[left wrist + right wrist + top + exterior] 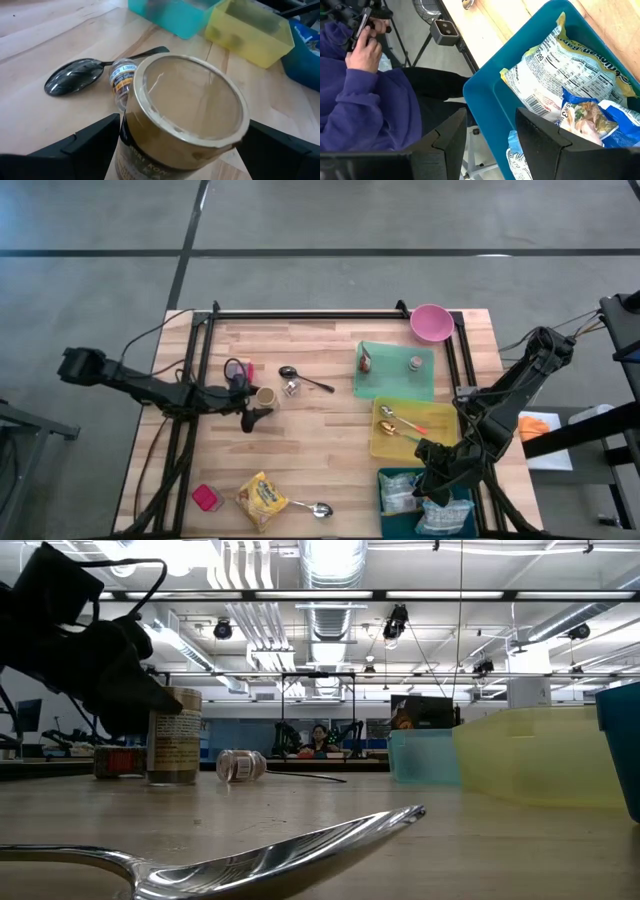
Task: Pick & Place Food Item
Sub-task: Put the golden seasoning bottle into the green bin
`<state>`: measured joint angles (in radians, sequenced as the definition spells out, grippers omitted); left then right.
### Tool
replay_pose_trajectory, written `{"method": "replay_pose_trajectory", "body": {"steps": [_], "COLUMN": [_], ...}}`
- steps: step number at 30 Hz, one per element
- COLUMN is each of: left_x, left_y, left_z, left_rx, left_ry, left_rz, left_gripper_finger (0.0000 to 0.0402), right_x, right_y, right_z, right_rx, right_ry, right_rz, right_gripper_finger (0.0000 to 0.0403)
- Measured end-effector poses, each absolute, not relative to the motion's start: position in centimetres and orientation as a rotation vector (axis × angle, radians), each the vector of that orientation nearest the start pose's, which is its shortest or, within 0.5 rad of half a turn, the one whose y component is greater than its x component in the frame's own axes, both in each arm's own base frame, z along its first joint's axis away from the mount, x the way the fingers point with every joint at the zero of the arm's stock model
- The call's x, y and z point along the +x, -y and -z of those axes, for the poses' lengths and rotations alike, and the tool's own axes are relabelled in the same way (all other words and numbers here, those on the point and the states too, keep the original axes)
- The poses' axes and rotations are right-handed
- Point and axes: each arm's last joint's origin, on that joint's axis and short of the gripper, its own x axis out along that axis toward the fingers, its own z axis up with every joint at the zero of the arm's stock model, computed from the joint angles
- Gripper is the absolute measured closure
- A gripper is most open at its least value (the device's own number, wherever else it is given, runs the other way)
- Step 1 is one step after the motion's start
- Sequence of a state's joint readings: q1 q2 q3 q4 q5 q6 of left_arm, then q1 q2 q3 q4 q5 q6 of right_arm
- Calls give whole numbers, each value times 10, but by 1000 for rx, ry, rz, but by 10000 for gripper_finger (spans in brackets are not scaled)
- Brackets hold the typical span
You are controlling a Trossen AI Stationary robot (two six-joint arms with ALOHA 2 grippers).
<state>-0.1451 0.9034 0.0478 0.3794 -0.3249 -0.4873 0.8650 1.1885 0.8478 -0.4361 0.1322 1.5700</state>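
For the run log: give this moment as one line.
left gripper: open around can | right gripper: over blue bin, holding nothing | bin: food packets

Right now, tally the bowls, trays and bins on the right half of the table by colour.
Pink round bowl: 1
Green flat plastic tray: 1
Yellow rectangular plastic bin: 1
Blue rectangular plastic bin: 1
Total: 4
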Motion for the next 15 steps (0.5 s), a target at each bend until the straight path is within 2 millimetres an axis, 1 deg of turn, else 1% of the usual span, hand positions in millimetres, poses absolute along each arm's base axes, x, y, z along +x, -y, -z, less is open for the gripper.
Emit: {"method": "replay_pose_trajectory", "body": {"steps": [9, 15], "left_x": [156, 164], "left_y": [13, 13], "left_z": [-120, -118], "left_rx": [-358, -349], "left_ry": [-426, -466], "left_rz": [-311, -333], "left_gripper_finger": [24, 24], "right_x": [159, 159], "right_y": [-181, -181], "right_z": [-256, -256], "right_rx": [1059, 1059], "right_ry": [-1031, -1031], "right_rz": [1, 1], "right_gripper_finger": [238, 238]}}
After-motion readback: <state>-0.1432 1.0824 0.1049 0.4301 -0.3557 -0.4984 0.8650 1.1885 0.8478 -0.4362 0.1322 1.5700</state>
